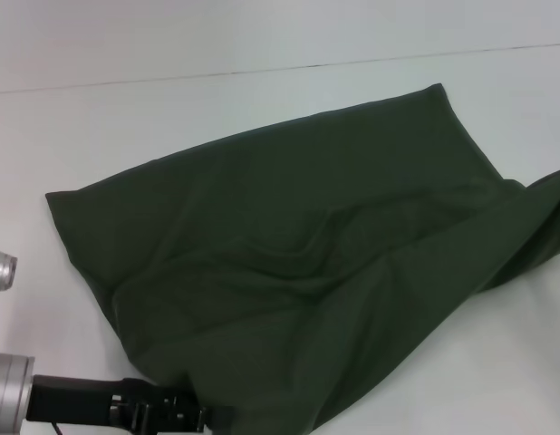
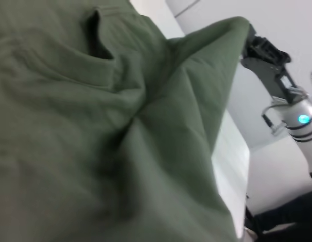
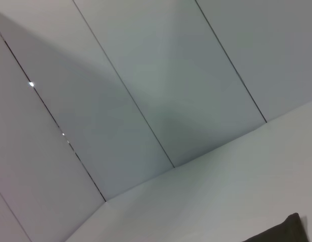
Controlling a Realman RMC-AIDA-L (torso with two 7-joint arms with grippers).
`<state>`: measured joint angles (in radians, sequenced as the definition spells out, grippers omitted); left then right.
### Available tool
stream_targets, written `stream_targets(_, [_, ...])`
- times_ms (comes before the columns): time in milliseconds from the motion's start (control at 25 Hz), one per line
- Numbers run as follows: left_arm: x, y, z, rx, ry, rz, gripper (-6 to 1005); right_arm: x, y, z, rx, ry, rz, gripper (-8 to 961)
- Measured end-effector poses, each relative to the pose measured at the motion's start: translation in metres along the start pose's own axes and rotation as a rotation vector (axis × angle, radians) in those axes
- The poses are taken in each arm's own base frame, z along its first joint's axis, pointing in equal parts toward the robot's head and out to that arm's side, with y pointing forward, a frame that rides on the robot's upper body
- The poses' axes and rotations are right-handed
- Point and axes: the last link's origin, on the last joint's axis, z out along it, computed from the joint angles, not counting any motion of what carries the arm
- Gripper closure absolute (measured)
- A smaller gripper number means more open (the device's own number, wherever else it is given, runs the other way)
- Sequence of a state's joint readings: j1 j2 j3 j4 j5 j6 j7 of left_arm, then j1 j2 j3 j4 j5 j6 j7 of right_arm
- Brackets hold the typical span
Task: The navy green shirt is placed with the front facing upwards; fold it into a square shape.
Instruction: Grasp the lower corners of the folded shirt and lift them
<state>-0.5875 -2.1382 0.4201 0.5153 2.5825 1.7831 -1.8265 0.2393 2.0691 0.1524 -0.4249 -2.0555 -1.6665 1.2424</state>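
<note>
The navy green shirt (image 1: 289,254) covers most of the table, plain side up, with no lettering showing. Its near half is raised in a taut fold running from the near left to the far right edge. At the near left, my left gripper (image 1: 212,419) is closing on the shirt's edge, its fingertips buried in cloth. The left wrist view is filled with the shirt (image 2: 95,126) close up, and farther off it shows my right gripper (image 2: 252,43) shut on a lifted corner. A dark corner of the shirt (image 3: 284,232) shows in the right wrist view.
The white table (image 1: 461,362) extends bare to the right of the shirt and behind it. A pale panelled wall (image 3: 146,75) stands beyond the table's far edge. The left arm's silver link (image 1: 4,399) lies along the near left edge.
</note>
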Motion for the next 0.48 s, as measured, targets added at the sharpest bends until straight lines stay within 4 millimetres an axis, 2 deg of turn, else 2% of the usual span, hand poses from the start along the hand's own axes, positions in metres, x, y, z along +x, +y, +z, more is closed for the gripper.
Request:
stream_targets(280, [0.0024, -0.0038, -0.0016, 0.033, 0.005, -0.015, 577, -0.0002, 0.0004, -0.0001, -0.003, -0.002, 0.000, 908])
stream_targets(480, [0.0024, -0.0043, -0.0023, 0.037, 0.007, -0.015, 807, 0.0003, 0.0009, 0.0002, -0.004, -0.001, 0.001, 908])
